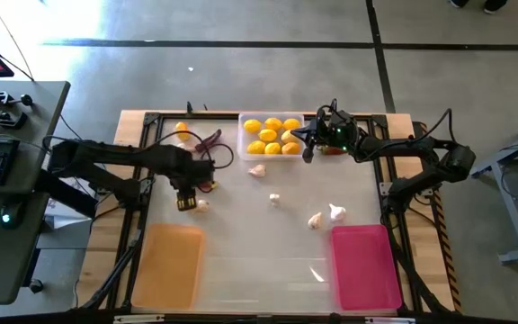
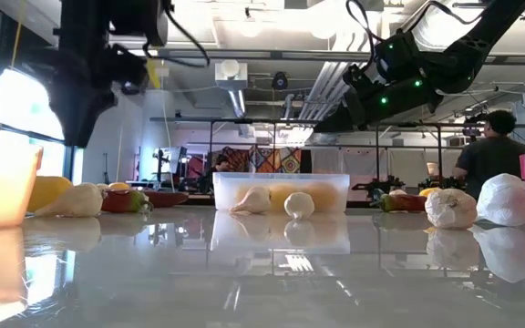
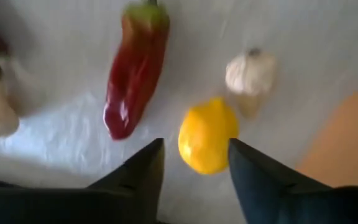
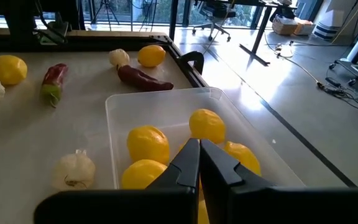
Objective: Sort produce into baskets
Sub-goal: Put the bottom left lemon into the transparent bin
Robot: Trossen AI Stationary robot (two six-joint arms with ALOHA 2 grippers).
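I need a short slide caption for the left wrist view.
Open left gripper above a yellow lemon, beside a long red chili pepper and white garlic bulb.

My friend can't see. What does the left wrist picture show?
A yellow lemon lies on the white table below the left end effector's open fingers. A red chili pepper and a garlic bulb lie beyond it.

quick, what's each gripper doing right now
left gripper: jaws open, above a lemon on the table, not closed on it.
right gripper: jaws shut, holding nothing, above the clear tray of lemons.
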